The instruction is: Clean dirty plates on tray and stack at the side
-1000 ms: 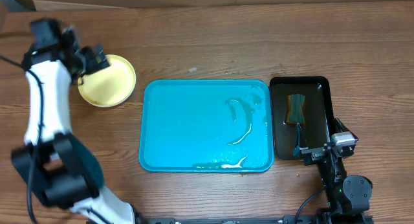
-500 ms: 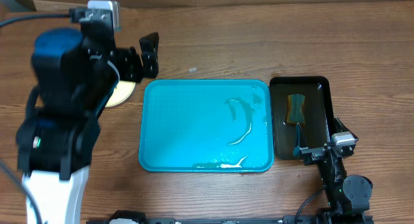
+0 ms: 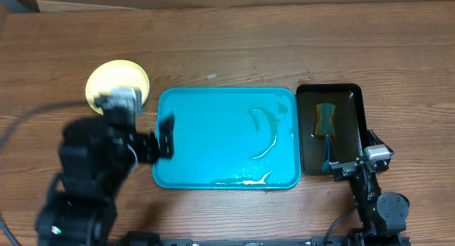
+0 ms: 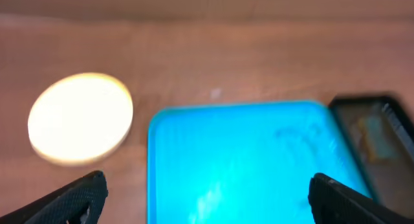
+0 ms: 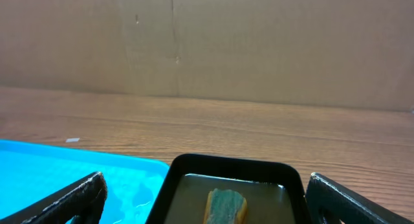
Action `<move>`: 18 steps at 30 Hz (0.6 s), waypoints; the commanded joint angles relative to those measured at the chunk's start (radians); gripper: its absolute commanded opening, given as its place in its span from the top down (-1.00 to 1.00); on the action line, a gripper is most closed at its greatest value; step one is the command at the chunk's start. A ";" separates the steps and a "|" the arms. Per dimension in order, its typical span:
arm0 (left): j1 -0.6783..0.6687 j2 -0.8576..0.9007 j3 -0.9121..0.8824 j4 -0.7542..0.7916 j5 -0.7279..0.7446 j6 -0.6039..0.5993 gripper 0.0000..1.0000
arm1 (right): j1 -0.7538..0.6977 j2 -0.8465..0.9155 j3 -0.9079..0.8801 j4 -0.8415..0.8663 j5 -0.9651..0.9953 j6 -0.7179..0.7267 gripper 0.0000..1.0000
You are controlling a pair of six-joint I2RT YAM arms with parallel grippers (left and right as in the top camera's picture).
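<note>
Overhead view: the blue tray lies at the centre of the wooden table, its right half marked by pale wet streaks. The yellow plate rests on the table just off the tray's far left corner (whether other plates lie beneath it cannot be told). The left gripper, blurred, hangs over the tray's left edge, jaws spread wide with nothing between them. Just right of the blue tray sits a narrower black tray holding a sponge. The right gripper stands at the black tray's near end, jaws likewise apart and empty.
</note>
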 commanded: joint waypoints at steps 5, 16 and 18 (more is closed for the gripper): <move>0.015 -0.323 -0.392 0.244 -0.028 -0.019 -1.00 | -0.003 -0.010 -0.011 0.005 -0.002 -0.003 -1.00; 0.015 -0.709 -0.884 1.179 -0.029 -0.107 -1.00 | -0.004 -0.010 -0.011 0.005 -0.002 -0.003 -1.00; 0.015 -0.754 -0.952 1.274 -0.030 -0.107 -1.00 | -0.004 -0.010 -0.011 0.005 -0.002 -0.003 -1.00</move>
